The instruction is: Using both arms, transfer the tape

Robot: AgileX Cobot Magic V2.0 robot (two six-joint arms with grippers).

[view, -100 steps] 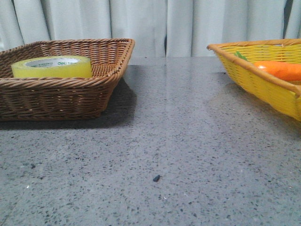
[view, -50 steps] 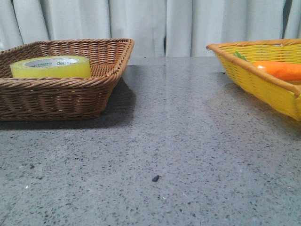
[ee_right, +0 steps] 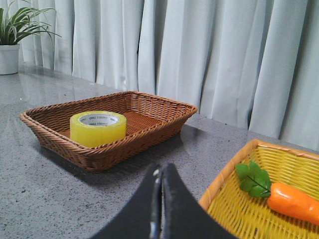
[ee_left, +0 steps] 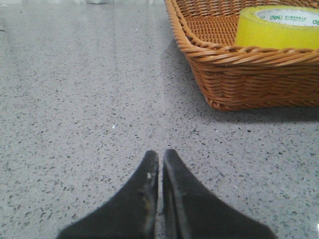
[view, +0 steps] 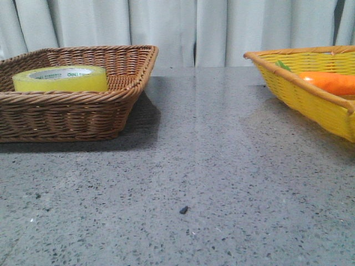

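The yellow tape [view: 61, 78] lies flat in the brown wicker basket [view: 83, 116] at the table's left; it also shows as the tape [ee_left: 277, 27] and the tape [ee_right: 97, 128] in the wrist views. My left gripper [ee_left: 160, 153] is shut on nothing, low over the grey table, short of the basket [ee_left: 249, 74]. My right gripper [ee_right: 160, 167] is also shut and empty, raised between the brown basket [ee_right: 124, 144] and the yellow basket [ee_right: 234, 209]. Neither arm appears in the front view.
A yellow wicker basket [view: 310, 100] at the right holds an orange toy carrot [view: 330, 82] with green leaves [ee_right: 254, 180]. Pale curtains hang behind the table. A potted plant [ee_right: 10, 45] stands far back. A small dark speck [view: 183, 210] lies on the table.
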